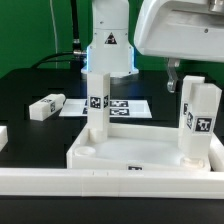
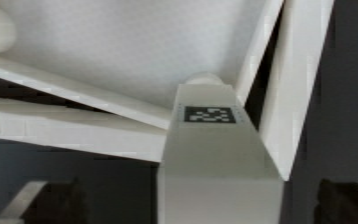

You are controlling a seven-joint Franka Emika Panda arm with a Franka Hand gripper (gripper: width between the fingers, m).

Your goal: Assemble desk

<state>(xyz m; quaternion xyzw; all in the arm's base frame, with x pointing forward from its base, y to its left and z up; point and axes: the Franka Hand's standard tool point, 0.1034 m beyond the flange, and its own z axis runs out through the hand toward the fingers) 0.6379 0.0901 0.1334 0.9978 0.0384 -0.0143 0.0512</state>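
Observation:
The white desk top [image 1: 140,152] lies tray-like at the front middle. One tagged leg [image 1: 97,100] stands in its far left corner socket, another leg [image 1: 198,120] in its right corner. My gripper [image 1: 180,75] hangs just above the right leg. In the wrist view the gripper [image 2: 197,202] is open, and that leg [image 2: 208,130] rises between the dark fingers [image 2: 48,205] with a gap on each side. Beyond it lies the desk top [image 2: 140,50] with its rim. A loose leg [image 1: 45,106] lies on the table at the exterior view's left.
The marker board [image 1: 125,105] lies behind the desk top, in front of the robot base [image 1: 105,45]. A long white rail [image 1: 110,185] runs along the front. Another white part [image 1: 3,135] shows at the left edge.

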